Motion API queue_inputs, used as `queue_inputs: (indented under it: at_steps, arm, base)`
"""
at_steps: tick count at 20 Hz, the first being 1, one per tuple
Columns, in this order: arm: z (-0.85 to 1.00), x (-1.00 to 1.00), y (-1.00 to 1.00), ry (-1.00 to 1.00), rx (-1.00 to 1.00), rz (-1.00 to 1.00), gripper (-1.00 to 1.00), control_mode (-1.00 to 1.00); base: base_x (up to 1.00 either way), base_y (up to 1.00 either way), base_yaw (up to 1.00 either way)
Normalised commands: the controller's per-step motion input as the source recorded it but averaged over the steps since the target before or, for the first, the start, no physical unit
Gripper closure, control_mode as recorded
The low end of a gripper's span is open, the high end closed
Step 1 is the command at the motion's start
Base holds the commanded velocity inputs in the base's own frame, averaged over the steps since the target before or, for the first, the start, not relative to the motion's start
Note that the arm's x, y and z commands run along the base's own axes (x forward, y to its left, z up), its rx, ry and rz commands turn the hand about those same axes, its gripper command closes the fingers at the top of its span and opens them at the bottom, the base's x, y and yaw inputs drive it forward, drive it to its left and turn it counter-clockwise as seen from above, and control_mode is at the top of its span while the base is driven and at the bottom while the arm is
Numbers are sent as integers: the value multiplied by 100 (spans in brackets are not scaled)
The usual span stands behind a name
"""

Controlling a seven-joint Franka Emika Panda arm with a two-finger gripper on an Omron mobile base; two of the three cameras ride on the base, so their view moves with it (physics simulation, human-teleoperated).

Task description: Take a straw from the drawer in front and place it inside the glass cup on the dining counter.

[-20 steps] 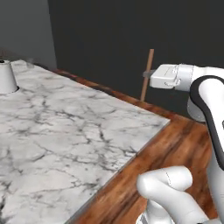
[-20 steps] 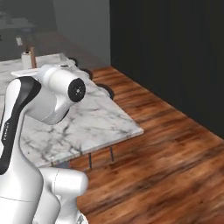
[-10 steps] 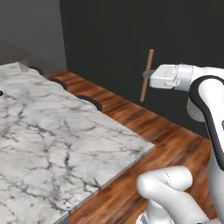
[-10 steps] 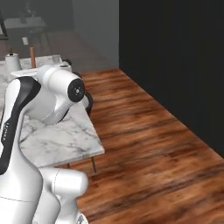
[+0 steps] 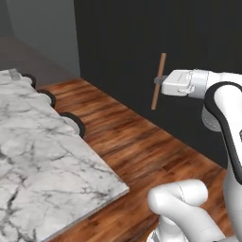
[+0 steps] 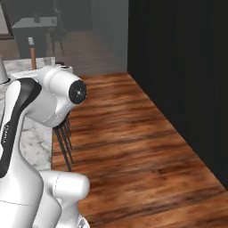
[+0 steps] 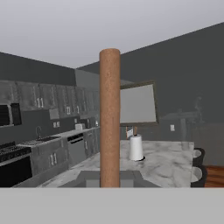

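**Straw in hand, delivery leg not finished**

Far left in the left base view: the white grey-veined marble bench (image 5: 42, 160), its near corner over wooden floor, three dark round stool seats (image 5: 73, 122) along its far edge. A glass cup can be faintly made out at the far corner of the slab.

Right of that, above the floor and well apart from the bench: the thin brownish-orange straight straw (image 5: 158, 81), nearly upright, tilted slightly. The gripper (image 5: 159, 80) is closed on it about midway along its length, arm held out level.

Hand view: straw (image 7: 110, 118) rises as a matte column, even in width, flat-topped, no bend. Beyond it the bench (image 7: 168, 164) with a white paper-towel roll (image 7: 136, 148).

Judgement: fetching from the drawer is done. Left: reach the cup, lower the straw in, release.
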Motion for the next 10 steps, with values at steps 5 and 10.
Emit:
queue_inputs:
  at_steps: [5,10]
  arm:
    - [0,0,0,0,0,0,100,100]
    - [0,0,0,0,0,0,100,100]
  base:
    - [65,-100,35]
    - [62,-100,42]
